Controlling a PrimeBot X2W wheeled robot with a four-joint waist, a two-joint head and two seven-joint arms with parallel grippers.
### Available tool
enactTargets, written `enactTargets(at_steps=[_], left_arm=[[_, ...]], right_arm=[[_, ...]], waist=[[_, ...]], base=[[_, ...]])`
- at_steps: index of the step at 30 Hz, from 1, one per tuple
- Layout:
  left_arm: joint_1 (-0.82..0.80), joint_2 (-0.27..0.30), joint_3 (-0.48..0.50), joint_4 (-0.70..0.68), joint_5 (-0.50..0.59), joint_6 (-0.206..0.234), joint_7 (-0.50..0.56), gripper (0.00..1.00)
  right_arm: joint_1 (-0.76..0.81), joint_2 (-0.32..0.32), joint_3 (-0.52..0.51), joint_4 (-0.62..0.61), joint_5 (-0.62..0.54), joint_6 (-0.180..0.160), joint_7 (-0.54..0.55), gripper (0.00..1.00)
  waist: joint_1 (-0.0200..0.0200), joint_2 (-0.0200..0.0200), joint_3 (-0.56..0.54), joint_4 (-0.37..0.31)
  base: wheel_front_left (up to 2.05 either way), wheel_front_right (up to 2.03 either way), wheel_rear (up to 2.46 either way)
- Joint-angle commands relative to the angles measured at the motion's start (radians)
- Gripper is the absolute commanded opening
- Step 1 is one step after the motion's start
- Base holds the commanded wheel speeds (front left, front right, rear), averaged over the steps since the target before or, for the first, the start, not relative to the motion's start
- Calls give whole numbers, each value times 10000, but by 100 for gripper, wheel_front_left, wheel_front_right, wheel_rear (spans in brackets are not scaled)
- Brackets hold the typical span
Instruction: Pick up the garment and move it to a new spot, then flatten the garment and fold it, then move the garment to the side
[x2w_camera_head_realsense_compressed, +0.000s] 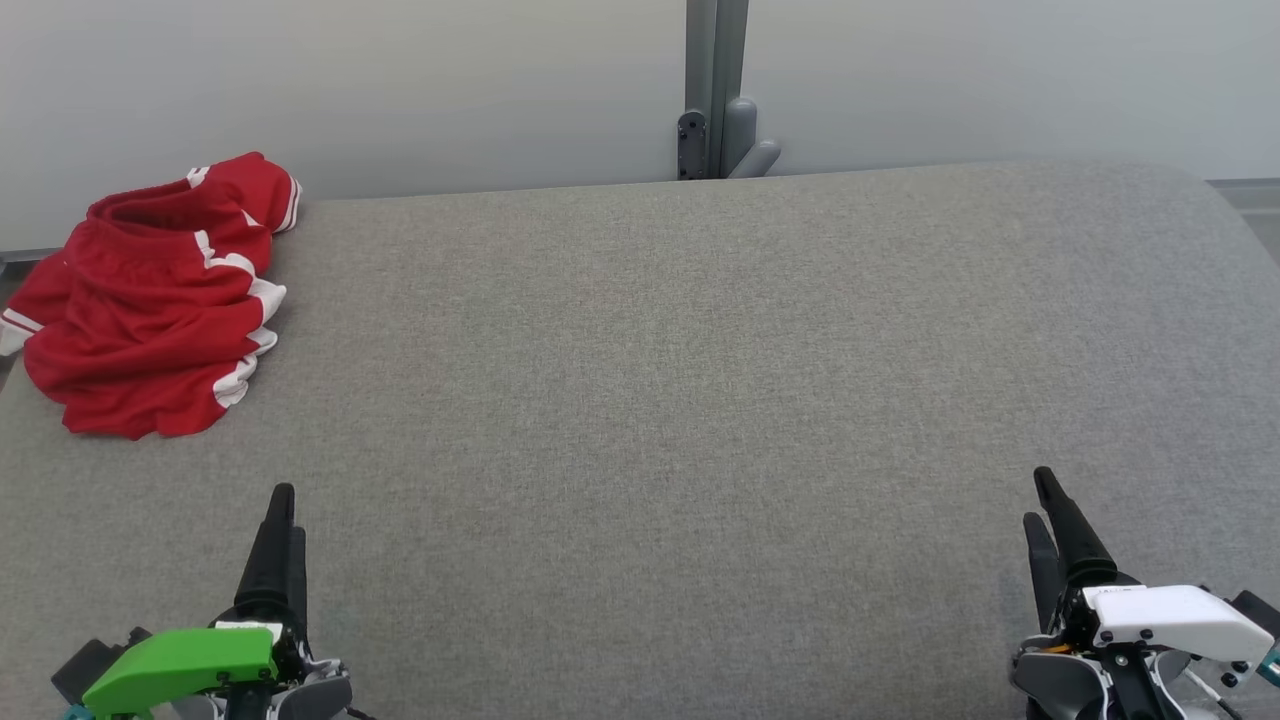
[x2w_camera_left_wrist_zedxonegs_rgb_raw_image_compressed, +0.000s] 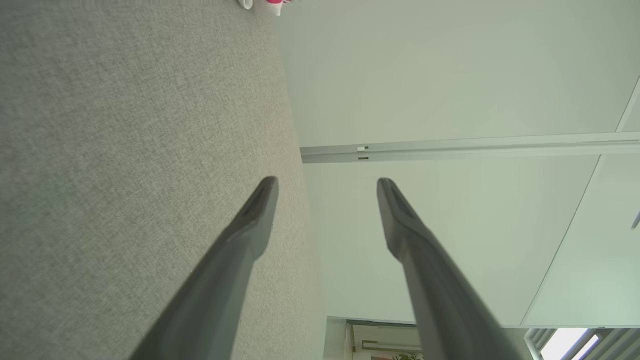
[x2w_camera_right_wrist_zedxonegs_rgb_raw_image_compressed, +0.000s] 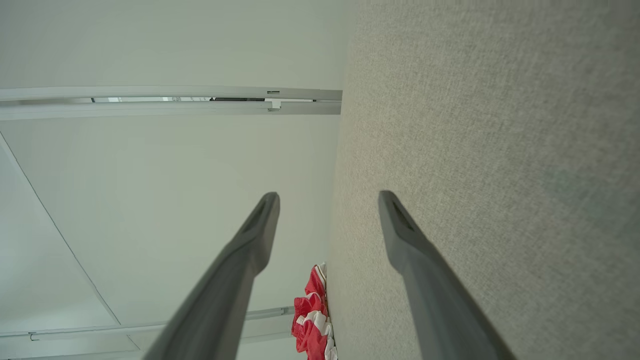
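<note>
Crumpled red garment (x2w_camera_head_realsense_compressed: 150, 300) on grey weave (x2w_camera_head_realsense_compressed: 650, 400) — left hand (x2w_camera_left_wrist_zedxonegs_rgb_raw_image_compressed: 326, 181), right hand (x2w_camera_right_wrist_zedxonegs_rgb_raw_image_compressed: 328, 195) spread wide.

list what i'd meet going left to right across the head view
garment → post → right gripper; the left gripper sits under the garment's right edge, so it has no clear place in the order

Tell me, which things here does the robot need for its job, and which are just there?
For the job: red garment crumpled at far left; grey table; left gripper and right gripper, both open.
Just there: grey post behind the table; pale wall.
</note>
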Motion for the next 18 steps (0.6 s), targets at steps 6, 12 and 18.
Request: enactTargets(at_steps=[6, 12, 18], left_arm=[[-75, 67, -172, -584, 1328, 256, -357, 100], [-40, 76, -433, -1081, 2654, 590, -627, 100], [-14, 84, -718, -1446, 4192, 876, -880, 100]], right_arm=[[-62, -68, 17, -534, -1064, 1, -304, 100], [-33, -74, 80, -930, -2280, 2, -522, 100], [-3, -81, 176, -1282, -3629, 2, -721, 100]], waist=[[0, 0, 11, -6], [0, 0, 26, -13], [0, 0, 41, -18]], base=[[0, 0, 0], [0, 0, 0], [0, 0, 0]])
